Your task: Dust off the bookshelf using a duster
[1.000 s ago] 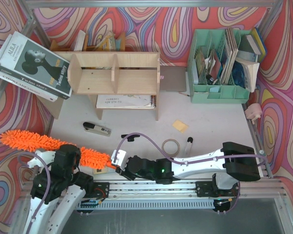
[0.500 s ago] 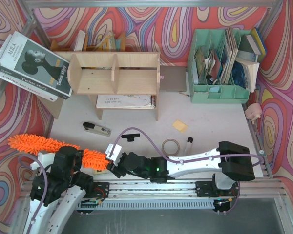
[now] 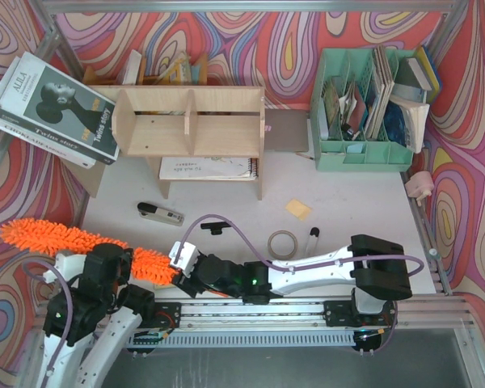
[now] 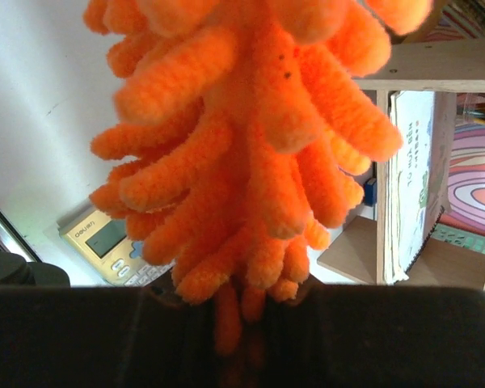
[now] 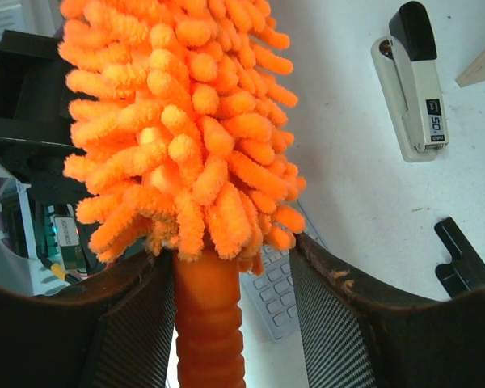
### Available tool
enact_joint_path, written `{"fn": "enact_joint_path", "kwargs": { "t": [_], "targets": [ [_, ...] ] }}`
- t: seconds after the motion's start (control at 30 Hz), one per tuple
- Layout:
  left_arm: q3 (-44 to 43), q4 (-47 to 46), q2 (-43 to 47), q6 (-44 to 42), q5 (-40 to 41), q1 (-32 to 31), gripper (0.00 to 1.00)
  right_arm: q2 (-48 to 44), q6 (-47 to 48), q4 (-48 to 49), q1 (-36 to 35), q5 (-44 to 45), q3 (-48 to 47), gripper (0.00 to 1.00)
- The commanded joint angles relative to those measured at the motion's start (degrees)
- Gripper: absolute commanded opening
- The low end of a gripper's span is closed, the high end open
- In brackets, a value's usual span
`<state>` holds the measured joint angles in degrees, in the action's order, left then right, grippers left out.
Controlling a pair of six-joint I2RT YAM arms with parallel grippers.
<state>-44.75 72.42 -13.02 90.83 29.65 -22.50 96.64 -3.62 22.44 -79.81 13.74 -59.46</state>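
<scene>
Orange fluff fills both wrist views; left gripper (image 4: 242, 311) is clamped on the duster (image 3: 44, 234) partway along its head, strands squashed between the fingers; right gripper (image 5: 226, 259) stands apart astride the ribbed handle (image 5: 210, 339), a gap on each side, not gripping it.

Duster is held up over the near-left corner of the table (image 3: 347, 202), tip out past the left edge, handle end toward the right arm; well apart from the bookshelf (image 3: 190, 121) at back-left.

Handling, my guess: v. light; head soft & floppy, so a hold on fluff lets it sag & twist; handle thin, stiffer, prob. a bit slick; better hold is the handle just behind the fluff.

Around: calculator (image 4: 113, 242) on the table below the duster; stapler (image 3: 160, 214) between arms & shelf; black clip (image 3: 214, 227), tape roll (image 3: 282, 242), small capped tube (image 3: 313, 240) & yellow note (image 3: 299, 209) to the right; spiral notebook (image 3: 206, 167) under the shelf; stacked books (image 3: 52, 109) leaning at its left end; green organizer (image 3: 360, 113) at back-right.

In the way: stapler sits on the straight line to the shelf front; leaning books crowd the left side panel; notebook blocks a sweep underneath.
</scene>
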Motion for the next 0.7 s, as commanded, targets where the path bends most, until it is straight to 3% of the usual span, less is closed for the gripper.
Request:
{"fn": "enact_joint_path", "kwargs": {
  "t": [0.0, 0.1, 0.43, 0.5, 0.53, 0.57, 0.67],
  "targets": [
    [-2.9, -1.9, -0.8, 0.1, -1.1, -0.2, 0.00, 3.2, 1.4, -2.4, 0.4, 1.6, -2.0, 0.51],
    [-3.1, -2.2, -0.8, 0.1, -1.4, -0.2, 0.00, 3.5, 1.4, -2.2, 0.4, 1.3, -2.3, 0.43],
    [-3.8, 1.6, 1.2, 0.3, 2.0, -0.1, 0.00, 1.0, 1.4, -1.6, 0.4, 2.0, -0.6, 0.00],
    [-3.8, 2.6, 1.7, 0.4, 2.7, -0.1, 0.00, 0.1, 1.7, -1.5, 0.4, 1.5, -0.3, 0.00],
    [-3.7, 3.3, 2.0, 0.5, 2.9, -0.1, 0.06, -0.4, 1.8, -1.4, 0.4, 1.3, -0.2, 0.00],
    [-3.7, 3.9, 2.5, 0.6, 3.4, -0.1, 0.20, -0.9, 2.0, -1.3, 0.4, 1.2, -0.1, 0.00],
    [-4.5, 5.6, 3.9, 0.0, 5.7, -0.2, 0.49, -2.3, 2.6, -2.0, 0.4, 1.4, 0.0, 0.00]
  ]
}}
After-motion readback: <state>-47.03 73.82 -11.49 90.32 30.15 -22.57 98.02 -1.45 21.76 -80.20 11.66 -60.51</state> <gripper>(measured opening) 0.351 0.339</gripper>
